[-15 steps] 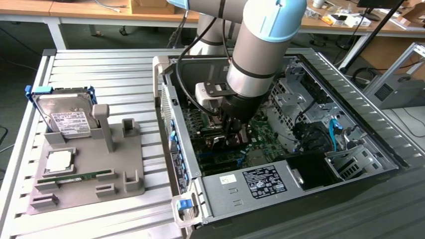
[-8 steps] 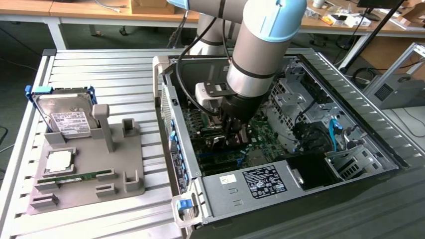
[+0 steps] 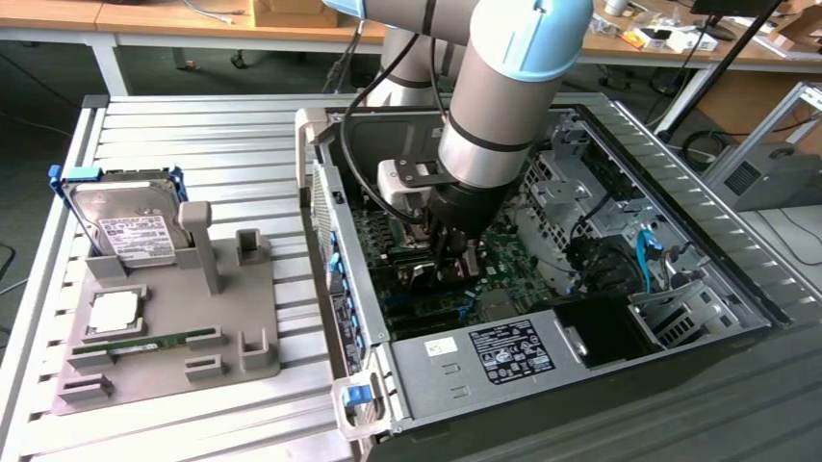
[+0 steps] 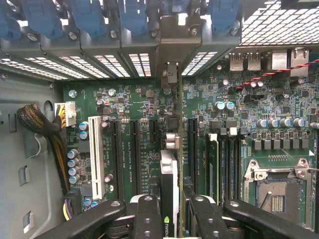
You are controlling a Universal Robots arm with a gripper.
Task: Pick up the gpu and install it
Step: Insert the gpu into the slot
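Gpu [image 4: 169, 184] — a thin dark card seen edge-on, pale metal along its spine — is clamped between the black fingers of the gripper [image 4: 174, 218], low over the green motherboard [image 4: 134, 104] inside the steel case [image 3: 719, 231]. Risk: if its edge sits off the long black slots [image 4: 135, 149], downward pressure could bend contacts or crack the board.
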